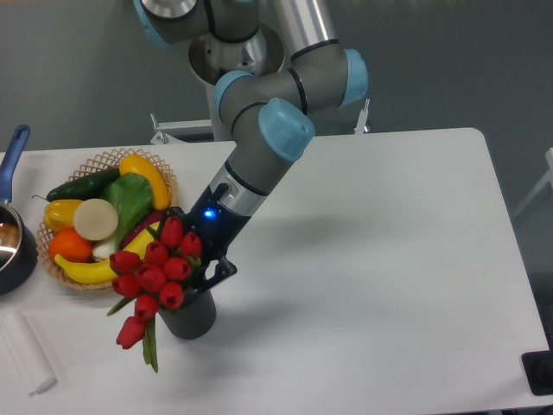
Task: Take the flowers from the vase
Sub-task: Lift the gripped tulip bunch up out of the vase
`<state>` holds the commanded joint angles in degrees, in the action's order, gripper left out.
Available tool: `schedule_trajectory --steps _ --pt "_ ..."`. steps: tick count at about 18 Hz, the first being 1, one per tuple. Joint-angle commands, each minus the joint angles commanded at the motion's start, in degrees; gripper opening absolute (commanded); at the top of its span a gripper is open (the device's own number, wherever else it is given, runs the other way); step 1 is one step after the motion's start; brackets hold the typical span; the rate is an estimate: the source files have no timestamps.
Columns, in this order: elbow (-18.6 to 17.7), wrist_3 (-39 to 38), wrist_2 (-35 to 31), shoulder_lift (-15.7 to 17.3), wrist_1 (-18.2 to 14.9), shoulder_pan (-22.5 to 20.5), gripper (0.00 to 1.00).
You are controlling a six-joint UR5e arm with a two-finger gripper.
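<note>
Your tool (pixel 197 270) sits low at the near left of the white worktop (pixel 389 259), just behind the flowers (pixel 155 272) and right above the vase (pixel 190 316); the red buds hide most of its fingers, so you cannot tell whether they are closed on the stems or only beside them; a blue light shows on the wrist above it. The flowers are still in the vase, leaning out over its left rim, with one bud and a green leaf drooping toward the worktop; the vase stands upright just in front of the wicker basket (pixel 164 177). That basket holds a cucumber, a yellow pepper, a banana, an orange and other produce; a blue-handled pot (pixel 13 251) sits at the left edge, partly cut off.
</note>
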<state>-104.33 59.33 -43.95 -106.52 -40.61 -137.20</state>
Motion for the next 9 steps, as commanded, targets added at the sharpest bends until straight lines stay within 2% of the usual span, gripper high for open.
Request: schedule_trajectory --steps 9 --pt "-0.2 -1.2 4.7 2.4 -0.1 -1.9 0.50"
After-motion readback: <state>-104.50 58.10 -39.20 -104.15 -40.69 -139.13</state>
